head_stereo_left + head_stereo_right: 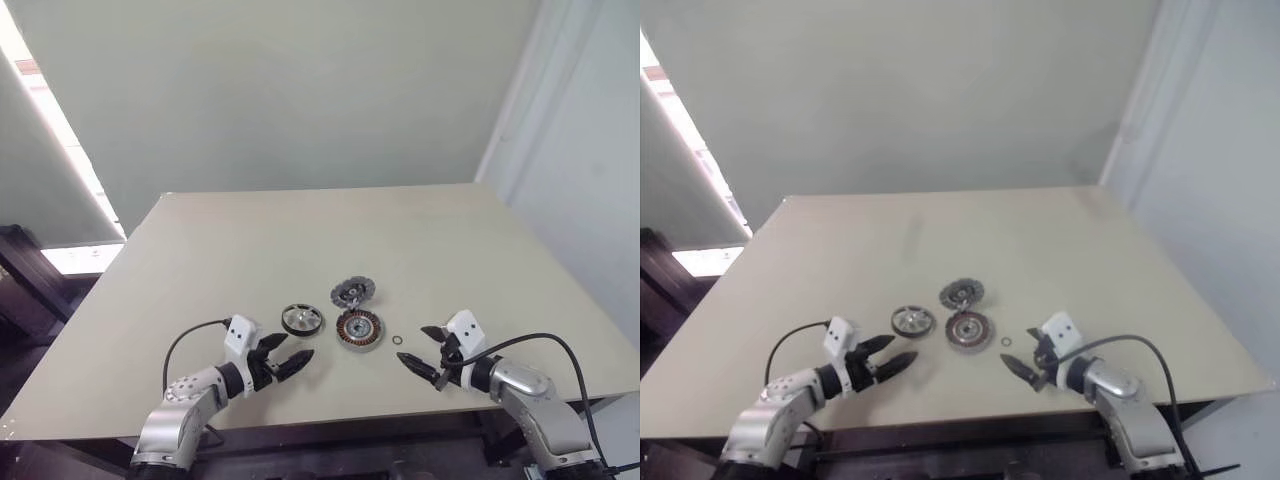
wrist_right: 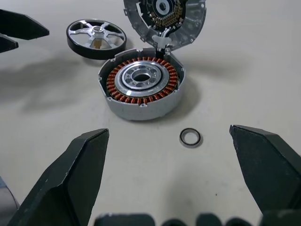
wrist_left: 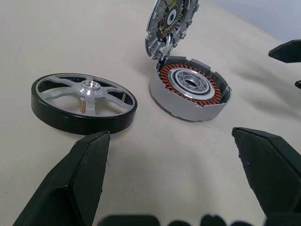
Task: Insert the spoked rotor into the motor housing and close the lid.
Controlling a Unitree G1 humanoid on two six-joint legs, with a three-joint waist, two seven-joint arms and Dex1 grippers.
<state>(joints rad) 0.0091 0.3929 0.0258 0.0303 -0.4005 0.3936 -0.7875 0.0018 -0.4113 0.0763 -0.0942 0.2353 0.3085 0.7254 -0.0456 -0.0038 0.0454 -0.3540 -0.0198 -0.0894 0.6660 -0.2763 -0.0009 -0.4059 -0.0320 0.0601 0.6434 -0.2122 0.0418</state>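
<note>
The motor housing (image 1: 359,329) lies flat near the table's front, its copper windings and silver centre showing. The lid (image 1: 353,292) stands tipped up from the housing's far edge, hinged open (image 2: 164,19). To the housing's left the spoked rotor (image 1: 301,319) lies flat, black-rimmed with silver spokes and hub (image 3: 84,101). My left gripper (image 1: 289,354) hovers open just in front of the rotor, nothing between its fingers. My right gripper (image 1: 420,351) stands open to the right of the housing, pointing toward it, empty.
A tiny loose ring (image 1: 397,340) lies on the table between the housing and my right gripper, also plain in the right wrist view (image 2: 190,137). The beige table (image 1: 300,240) stretches bare behind the parts to a grey wall.
</note>
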